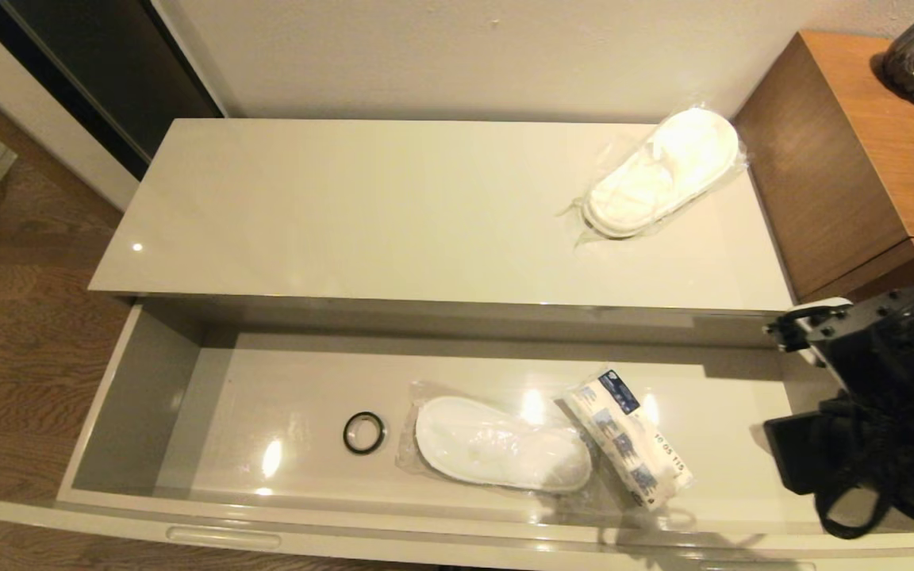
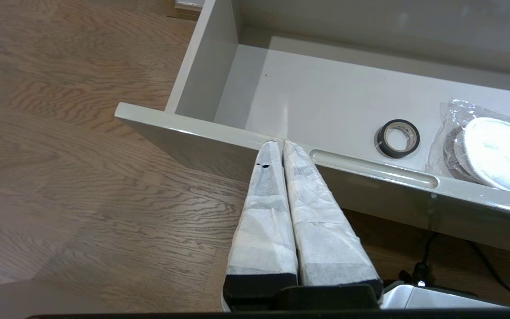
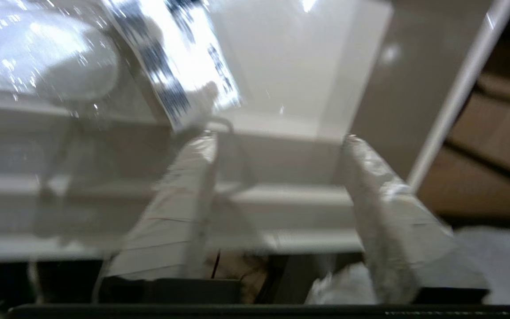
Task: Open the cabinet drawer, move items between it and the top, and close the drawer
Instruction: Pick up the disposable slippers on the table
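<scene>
The cabinet drawer [image 1: 140,396] is standing pulled fully out, and inside it one pair of wrapped slippers [image 1: 501,444] is lying near the front wall, with the blue-printed packet [image 1: 630,436] touching its right edge and a black ring [image 1: 363,432] just to its left. A second pair of wrapped slippers [image 1: 663,170] is resting on the top [image 1: 346,214], at the far right. The right gripper [image 3: 277,164] is hanging at the drawer's right end with jaws spread and holding nothing, the packet lying just beyond its fingertips. Judging by this, the packet is staying in the drawer for now: the right gripper is moving away from it, its empty jaws closing. The left gripper [image 2: 280,144] is idling at the drawer front, jaws pressed together.
</scene>
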### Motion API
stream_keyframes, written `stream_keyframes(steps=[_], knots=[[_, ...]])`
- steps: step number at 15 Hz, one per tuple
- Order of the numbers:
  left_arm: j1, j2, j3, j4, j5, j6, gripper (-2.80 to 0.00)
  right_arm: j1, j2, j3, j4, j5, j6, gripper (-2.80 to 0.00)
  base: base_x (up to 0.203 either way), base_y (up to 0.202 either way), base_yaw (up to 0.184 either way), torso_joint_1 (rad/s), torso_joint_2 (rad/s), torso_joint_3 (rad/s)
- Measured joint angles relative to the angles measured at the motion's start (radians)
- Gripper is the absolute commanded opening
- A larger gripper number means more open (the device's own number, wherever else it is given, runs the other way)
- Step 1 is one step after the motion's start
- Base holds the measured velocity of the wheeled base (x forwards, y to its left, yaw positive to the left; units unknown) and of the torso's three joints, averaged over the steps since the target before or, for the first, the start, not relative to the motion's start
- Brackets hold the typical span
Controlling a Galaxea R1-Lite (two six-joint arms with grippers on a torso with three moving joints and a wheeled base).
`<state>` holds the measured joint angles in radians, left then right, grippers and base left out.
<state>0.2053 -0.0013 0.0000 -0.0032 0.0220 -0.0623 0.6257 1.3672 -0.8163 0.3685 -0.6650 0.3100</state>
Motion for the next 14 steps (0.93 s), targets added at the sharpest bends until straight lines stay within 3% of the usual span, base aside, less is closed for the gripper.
stream_keyframes(steps=[2,5,7,14], knots=[[0.0,0.0,0.0,0.0,0.0,0.0,-2.8,-0.024,-0.086,-0.001,0.139,0.004,0.089,-2.8,0.0,0.0,0.0,0.0,0.0,0.0],[0.0,0.0,0.0,0.0,-0.001,0.0,-2.8,-0.102,-0.15,-0.016,0.187,-0.017,0.126,-2.8,0.0,0.0,0.0,0.0,0.0,0.0],[0.0,0.0,0.0,0.0,-0.002,0.0,-2.8,-0.138,-0.173,-0.037,0.232,-0.079,0.172,-2.8,0.0,0.0,0.0,0.0,0.0,0.0],[0.0,0.0,0.0,0.001,-0.002,0.0,-2.8,-0.287,-0.345,-0.113,0.431,-0.093,0.2,-2.8,0.0,0.0,0.0,0.0,0.0,0.0]])
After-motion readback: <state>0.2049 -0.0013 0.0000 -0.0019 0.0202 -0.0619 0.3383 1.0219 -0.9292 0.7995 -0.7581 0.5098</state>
